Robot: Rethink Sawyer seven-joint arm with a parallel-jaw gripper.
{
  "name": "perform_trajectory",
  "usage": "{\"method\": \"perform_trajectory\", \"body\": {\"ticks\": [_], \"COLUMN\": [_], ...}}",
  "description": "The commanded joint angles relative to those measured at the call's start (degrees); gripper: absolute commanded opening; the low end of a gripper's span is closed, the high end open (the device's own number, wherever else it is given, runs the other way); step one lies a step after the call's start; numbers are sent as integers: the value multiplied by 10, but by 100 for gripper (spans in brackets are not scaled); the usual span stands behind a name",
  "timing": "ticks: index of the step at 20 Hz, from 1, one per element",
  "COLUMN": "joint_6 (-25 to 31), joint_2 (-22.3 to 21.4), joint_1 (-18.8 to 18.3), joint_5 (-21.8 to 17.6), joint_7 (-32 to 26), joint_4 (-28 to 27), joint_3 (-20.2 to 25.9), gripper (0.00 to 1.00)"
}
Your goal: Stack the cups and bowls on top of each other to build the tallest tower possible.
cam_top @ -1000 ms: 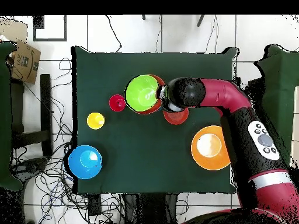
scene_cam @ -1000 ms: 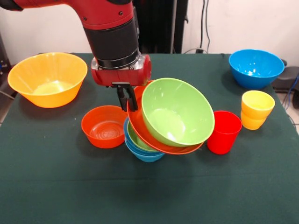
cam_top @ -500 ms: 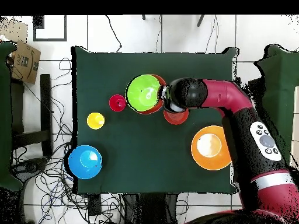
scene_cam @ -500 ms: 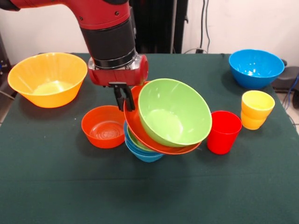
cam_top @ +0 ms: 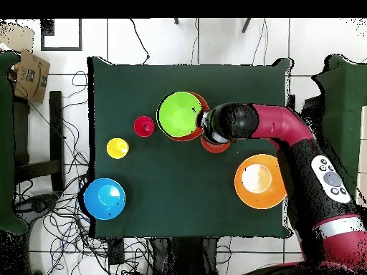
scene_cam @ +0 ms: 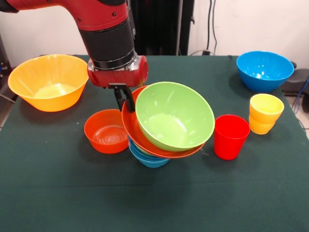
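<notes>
Leaning toward the camera near the middle of the green surface (scene_cam: 58,193), the tower (scene_cam: 164,130) has a green bowl (scene_cam: 175,116) nested in a red-orange bowl (scene_cam: 145,142), both tilted over small blue bowls (scene_cam: 147,159) at the base. The end effector (scene_cam: 123,99) is clamped on the red-orange bowl's upper rim. From the front, a small red-orange bowl (scene_cam: 107,131) sits just beside the tower; overhead, the arm (cam_top: 276,129) largely covers it. A red cup (scene_cam: 231,137) stands near the tower's other side, with a yellow cup (scene_cam: 265,113) and a blue bowl (scene_cam: 264,70) beyond. An orange-yellow bowl (scene_cam: 49,82) sits well apart.
</notes>
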Motion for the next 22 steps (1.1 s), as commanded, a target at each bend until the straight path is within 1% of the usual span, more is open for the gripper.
{"method": "perform_trajectory", "body": {"ticks": [1,9,16,22], "joint_6": [-34,-63,-83,-88], "joint_2": [-11,-7,-4,0], "joint_1": [-9,-5,-6,-12], "joint_5": [-52,-62,-67,-68], "joint_7": [-122,-101,-95,-99], "joint_4": [61,79,85,88], "joint_3": [14,7,1,-4], "gripper": [0,0,0,0]}}
